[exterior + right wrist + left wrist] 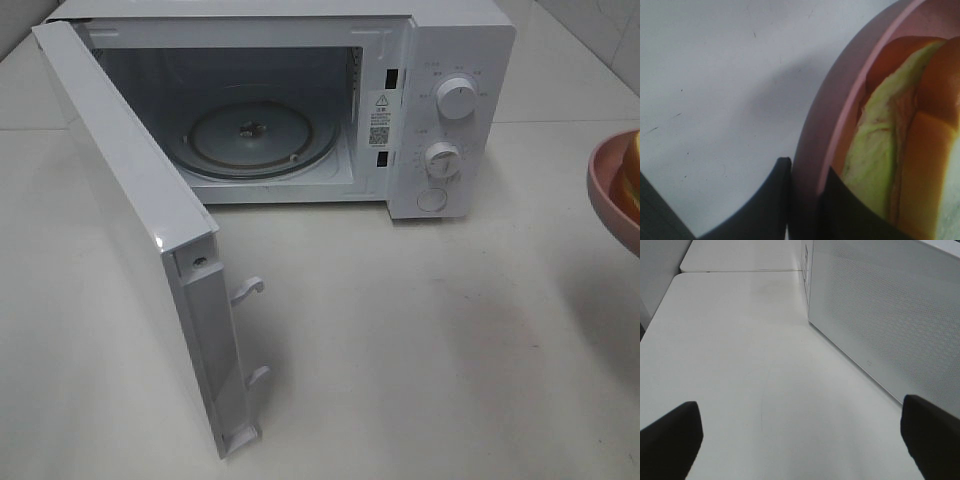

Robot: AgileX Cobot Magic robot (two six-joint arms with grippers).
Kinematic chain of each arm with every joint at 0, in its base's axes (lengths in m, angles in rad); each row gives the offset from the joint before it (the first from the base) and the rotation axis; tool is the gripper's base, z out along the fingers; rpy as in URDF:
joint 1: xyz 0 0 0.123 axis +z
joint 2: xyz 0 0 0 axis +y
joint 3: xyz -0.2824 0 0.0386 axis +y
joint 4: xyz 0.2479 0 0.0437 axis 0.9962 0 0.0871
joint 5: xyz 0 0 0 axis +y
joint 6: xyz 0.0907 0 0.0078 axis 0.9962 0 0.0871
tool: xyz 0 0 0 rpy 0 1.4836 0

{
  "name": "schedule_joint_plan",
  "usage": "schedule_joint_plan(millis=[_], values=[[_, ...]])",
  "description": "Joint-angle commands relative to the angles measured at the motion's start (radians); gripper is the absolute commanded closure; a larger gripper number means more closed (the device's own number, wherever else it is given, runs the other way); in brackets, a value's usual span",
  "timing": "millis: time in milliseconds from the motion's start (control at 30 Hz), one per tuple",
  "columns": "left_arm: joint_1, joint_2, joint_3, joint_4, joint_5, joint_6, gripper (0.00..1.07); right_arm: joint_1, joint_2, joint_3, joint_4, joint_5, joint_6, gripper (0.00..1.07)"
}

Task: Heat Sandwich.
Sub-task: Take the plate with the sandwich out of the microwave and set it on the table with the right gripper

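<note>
The sandwich [631, 176] lies on a round pink plate [608, 196] at the right edge of the exterior view, and only a sliver of each shows there. The right wrist view shows the sandwich [892, 150] close up, with a green filling between its slices. My right gripper [805, 172] is shut on the plate's rim [840, 95], one finger outside it and one inside. The plate throws a shadow on the table. My left gripper [800, 440] is open with nothing between its fingers, low over the table beside the microwave door [890, 315]. Neither gripper shows in the exterior view.
The white microwave [460, 60] stands at the back of the white table [420, 330]. Its door [140, 230] is swung wide open toward the front left. Inside lies the glass turntable [250, 135]. Two knobs and a button sit on its right panel.
</note>
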Motion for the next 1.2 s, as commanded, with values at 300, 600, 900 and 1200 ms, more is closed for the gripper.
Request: schedule_joint_plan(millis=[300,600,900,1200], values=[[0.000,-0.027,0.003,-0.003,0.000,-0.002,0.05,0.003,0.159,-0.015,-0.158,0.017,0.359,1.07],[0.000,-0.027,0.003,-0.003,0.000,-0.002,0.05,0.003,0.295,-0.016,-0.212,0.016,0.596,1.07],[0.000,-0.027,0.003,-0.003,0.000,-0.002,0.05,0.003,0.425,-0.034,-0.212,0.027,0.770,1.07],[0.000,-0.027,0.003,-0.003,0.000,-0.002,0.05,0.001,0.552,-0.177,-0.217,0.093,0.902,1.07]])
